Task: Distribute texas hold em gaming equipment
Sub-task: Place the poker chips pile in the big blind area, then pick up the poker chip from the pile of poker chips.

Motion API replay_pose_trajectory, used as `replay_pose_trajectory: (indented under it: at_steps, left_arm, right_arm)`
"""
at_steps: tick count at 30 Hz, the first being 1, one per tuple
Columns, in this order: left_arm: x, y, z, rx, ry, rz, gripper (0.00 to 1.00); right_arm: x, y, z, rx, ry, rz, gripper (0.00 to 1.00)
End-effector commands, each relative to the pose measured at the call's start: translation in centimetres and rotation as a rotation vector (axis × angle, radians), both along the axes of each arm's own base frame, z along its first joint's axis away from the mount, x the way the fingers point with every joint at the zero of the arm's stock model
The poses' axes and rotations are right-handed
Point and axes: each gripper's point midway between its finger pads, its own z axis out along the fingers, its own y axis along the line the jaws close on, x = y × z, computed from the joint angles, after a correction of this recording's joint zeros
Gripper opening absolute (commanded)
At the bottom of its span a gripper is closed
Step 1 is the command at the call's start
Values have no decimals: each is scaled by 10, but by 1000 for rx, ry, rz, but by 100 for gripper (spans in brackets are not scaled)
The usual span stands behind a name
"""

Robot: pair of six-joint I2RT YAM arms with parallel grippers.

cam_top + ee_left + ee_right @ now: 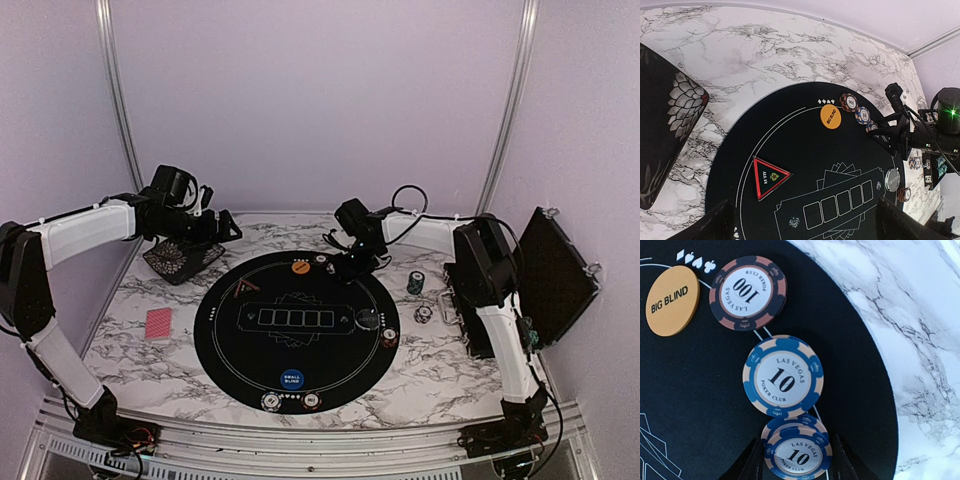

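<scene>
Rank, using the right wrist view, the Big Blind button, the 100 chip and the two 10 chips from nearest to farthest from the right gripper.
1. Lower 10 chip, between the fingers of the right gripper.
2. Upper 10 chip, just beyond.
3. 100 chip, farther up-left.
4. Big Blind button, far left.

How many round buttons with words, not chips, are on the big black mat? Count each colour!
orange button: 1
blue button: 1
grey button: 1
Total: 3
</scene>
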Motion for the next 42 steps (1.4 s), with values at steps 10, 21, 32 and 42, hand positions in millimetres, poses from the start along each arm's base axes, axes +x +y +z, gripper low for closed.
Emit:
replay_pose_trajectory:
  at_steps: [10,21,32,42]
  left_arm:
    - [-5,3,1,-1,12,-2,99]
    - [-5,3,0,0,12,-1,99]
    - [-5,3,-1,-1,16,-2,99]
    - [-5,3,-3,0,19,0,99]
  right_arm:
    - [-7,3,-6,-3,25,-4,31]
    - [2,-2,21,-14,-34,-33,29]
    - [5,-3,36,-8,-54,-39,29]
    - [7,-2,46,-4,-72,-41,29]
